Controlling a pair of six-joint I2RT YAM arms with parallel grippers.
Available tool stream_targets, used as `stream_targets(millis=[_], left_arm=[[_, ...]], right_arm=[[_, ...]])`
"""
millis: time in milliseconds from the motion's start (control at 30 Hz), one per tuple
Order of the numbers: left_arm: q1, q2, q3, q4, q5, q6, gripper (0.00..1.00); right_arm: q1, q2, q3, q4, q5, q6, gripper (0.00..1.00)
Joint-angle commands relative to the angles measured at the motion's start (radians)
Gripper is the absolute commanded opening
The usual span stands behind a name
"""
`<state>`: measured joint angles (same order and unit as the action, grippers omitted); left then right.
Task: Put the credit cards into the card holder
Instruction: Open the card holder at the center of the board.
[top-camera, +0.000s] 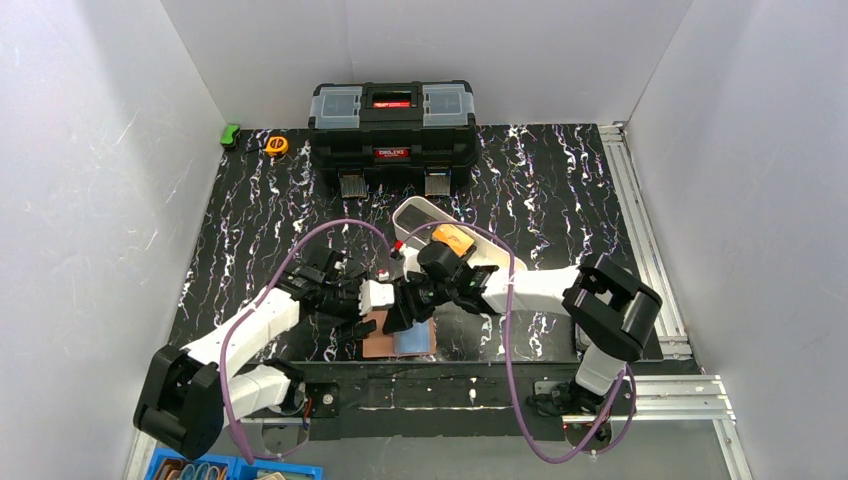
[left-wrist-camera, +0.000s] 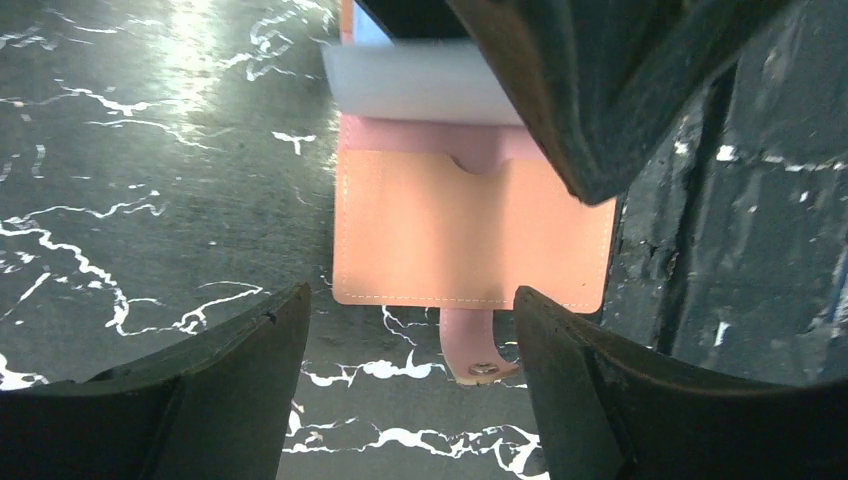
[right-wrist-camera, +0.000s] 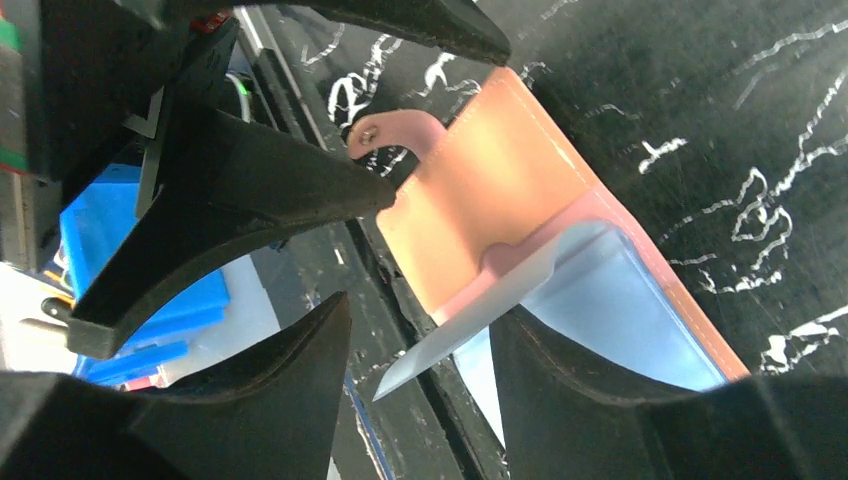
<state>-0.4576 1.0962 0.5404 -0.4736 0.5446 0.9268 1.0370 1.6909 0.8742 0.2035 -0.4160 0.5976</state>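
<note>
The card holder (top-camera: 378, 340) lies open near the table's front edge, tan-pink with a snap tab (left-wrist-camera: 480, 366). A pale blue-grey plastic sleeve page stands up from its middle, tilted, with its free corner between the jaws of my right gripper (right-wrist-camera: 420, 312). The right finger hides its far edge and a clear gap separates it from the left finger. Bluish plastic sleeve pages lie on the holder's other half. An orange card (top-camera: 453, 238) rests in the white tray (top-camera: 420, 213). My left gripper (left-wrist-camera: 410, 296) hovers open at the tab end, holding nothing.
A black toolbox (top-camera: 392, 130) stands at the back, with a green item (top-camera: 231, 134) and an orange tape measure (top-camera: 277, 145) to its left. Both grippers crowd together over the holder (top-camera: 388, 300). Blue bins (top-camera: 200, 468) sit below the front edge.
</note>
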Motion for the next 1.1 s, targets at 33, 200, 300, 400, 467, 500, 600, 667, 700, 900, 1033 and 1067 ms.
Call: stream_targets(millis=[33, 200, 300, 400, 467, 500, 600, 667, 700, 900, 1033, 1067], left_arm=[[0.046, -0.056, 0.074, -0.07, 0.111, -0.114, 0.72], [0.126, -0.051, 0.101, -0.127, 0.151, -0.156, 0.73], [0.162, -0.058, 0.117, -0.184, 0.171, -0.116, 0.74], [0.178, -0.062, 0.126, -0.203, 0.189, -0.101, 0.75], [0.191, -0.066, 0.139, -0.206, 0.201, -0.102, 0.75], [0.197, -0.068, 0.143, -0.21, 0.206, -0.1, 0.75], [0.216, -0.077, 0.156, -0.231, 0.205, -0.074, 0.75], [0.23, -0.085, 0.161, -0.246, 0.202, -0.057, 0.75], [0.236, -0.089, 0.164, -0.257, 0.202, -0.04, 0.75], [0.237, -0.109, 0.16, -0.347, 0.279, 0.126, 0.76], [0.223, -0.088, 0.138, -0.345, 0.293, 0.226, 0.78], [0.215, -0.081, 0.132, -0.338, 0.29, 0.254, 0.77]], right_arm=[[0.007, -0.023, -0.003, 0.148, -0.117, -0.023, 0.61], [0.008, -0.015, -0.005, 0.193, -0.183, -0.035, 0.62], [0.007, 0.01, 0.013, 0.202, -0.226, -0.038, 0.62], [0.004, 0.047, 0.033, 0.214, -0.266, -0.031, 0.62], [-0.006, 0.07, 0.038, 0.226, -0.283, -0.015, 0.61], [-0.019, 0.082, 0.037, 0.239, -0.295, 0.0, 0.61], [-0.046, 0.136, 0.048, 0.261, -0.32, 0.032, 0.61], [-0.058, 0.176, 0.065, 0.271, -0.336, 0.042, 0.61], [-0.062, 0.195, 0.08, 0.26, -0.337, 0.039, 0.61], [-0.064, 0.26, 0.18, 0.085, -0.247, -0.015, 0.6], [-0.064, 0.263, 0.206, -0.053, -0.108, -0.063, 0.58], [-0.064, 0.264, 0.209, -0.084, -0.073, -0.071, 0.57]])
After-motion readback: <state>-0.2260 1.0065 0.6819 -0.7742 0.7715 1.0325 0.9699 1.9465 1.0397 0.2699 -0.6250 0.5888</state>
